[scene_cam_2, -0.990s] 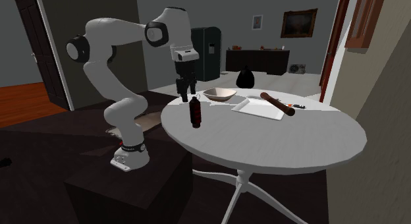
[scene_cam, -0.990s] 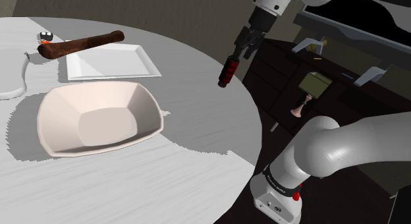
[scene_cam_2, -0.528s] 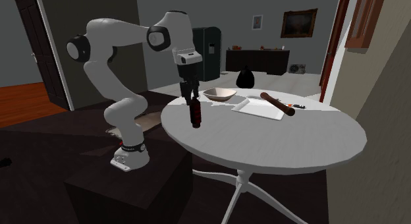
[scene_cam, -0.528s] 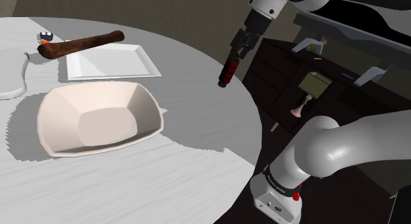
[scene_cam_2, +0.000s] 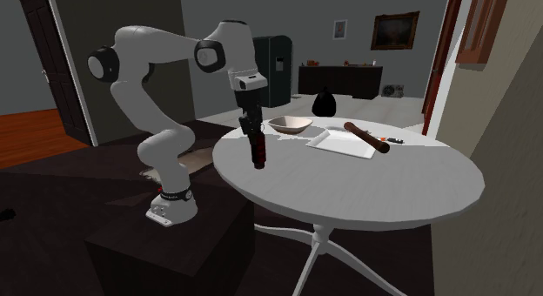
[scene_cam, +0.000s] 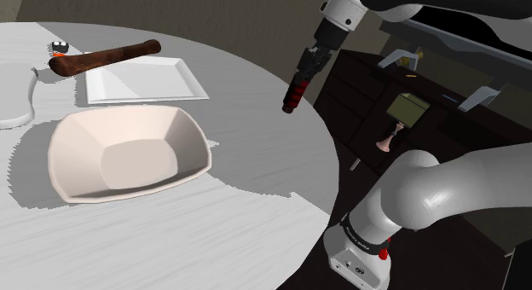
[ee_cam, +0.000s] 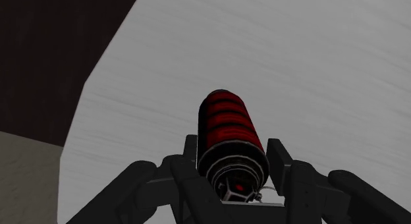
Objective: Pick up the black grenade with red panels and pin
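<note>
Grenade (ee_cam: 230,132) stands upright on the surface (scene_cam: 256,186), close to the edge at the shoulder view's right, well apart from the bowl (scene_cam: 128,152). It isn't lifted yet, as far as I can judge.

Tool (scene_cam: 303,71) comes down on it from above. In the wrist view the fingers (ee_cam: 276,157) are closed in on the black top end, one pad against each side, so it looks clasped at the cap.

Handling, my read:
- Rigid cylinder with a hard shell, no give, not fragile.
- Likely moderate weight for its size, mass along the axis.
- Round section with a smooth-looking finish, so it may slip or swing if held only at the cap.
- The ribbed red panels lower down should give better bite.
- Pin hardware on top looks thin, so keep the pads off it.

Best hold is across the diameter, at or just below the collar, followed by a straight vertical lift.
</note>
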You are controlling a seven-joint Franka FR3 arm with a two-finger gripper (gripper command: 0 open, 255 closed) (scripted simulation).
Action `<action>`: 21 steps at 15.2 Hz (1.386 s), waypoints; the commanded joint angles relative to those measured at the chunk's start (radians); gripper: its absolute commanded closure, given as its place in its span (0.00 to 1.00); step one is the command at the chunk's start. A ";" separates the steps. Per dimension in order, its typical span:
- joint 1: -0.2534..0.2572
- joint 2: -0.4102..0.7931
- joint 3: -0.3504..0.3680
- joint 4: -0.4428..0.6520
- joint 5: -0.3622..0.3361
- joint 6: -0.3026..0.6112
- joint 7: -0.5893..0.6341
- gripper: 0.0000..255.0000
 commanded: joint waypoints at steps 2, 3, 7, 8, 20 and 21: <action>0.001 0.001 0.000 -0.001 0.001 0.000 0.000 1.00; 0.001 0.002 0.001 -0.001 0.001 0.001 0.000 1.00; 0.000 0.001 -0.001 0.014 0.000 -0.015 -0.001 1.00; 0.001 0.003 -0.001 0.028 0.000 -0.028 0.000 1.00; 0.005 0.037 0.002 0.215 0.003 -0.180 0.010 1.00; 0.006 0.041 0.002 0.232 0.003 -0.193 0.011 1.00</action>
